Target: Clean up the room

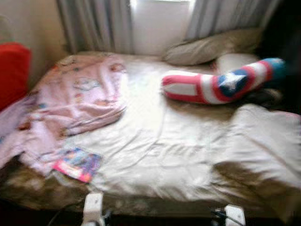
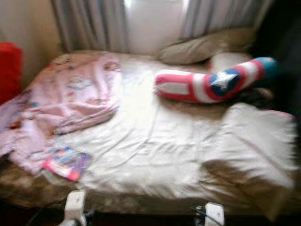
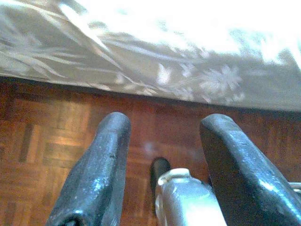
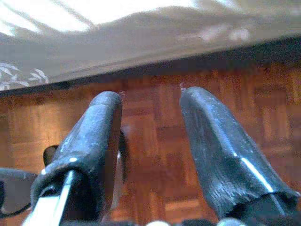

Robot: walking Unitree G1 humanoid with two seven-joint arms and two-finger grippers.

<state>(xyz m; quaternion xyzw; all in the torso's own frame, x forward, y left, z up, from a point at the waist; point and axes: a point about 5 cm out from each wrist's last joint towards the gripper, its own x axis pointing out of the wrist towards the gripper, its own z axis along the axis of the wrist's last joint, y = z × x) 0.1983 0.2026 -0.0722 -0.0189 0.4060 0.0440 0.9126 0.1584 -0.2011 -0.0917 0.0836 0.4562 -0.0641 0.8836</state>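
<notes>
We're facing a bed [image 1: 155, 141] with a rumpled white sheet, head views blurred. Pink patterned blanket [image 1: 75, 101] is bunched on our left half of the bed, spilling over the left edge. A colourful book or magazine [image 1: 76, 164] lies flat near the front left corner, just beside the blanket's lower edge, maybe touching it, can't tell through the blur. A long red, white and blue cushion with a white star [image 1: 218, 86] lies across the far right part of the bed, in front of a beige pillow [image 1: 211, 47] that leans at the far side under the grey curtains [image 1: 96, 23]. A white pillow lies on the front right of the bed. Something red [image 1: 13, 70] stands off the left side by the wall. Both arms are low at the near long side of the bed. Left gripper [image 3: 162, 129] points down at the parquet floor [image 3: 42, 136] beside the floral bed skirt [image 3: 155, 70], jaws spread wide, holding nothing. Right gripper [image 4: 150, 106] likewise over the parquet at the bed's edge, jaws wide apart and empty.
</notes>
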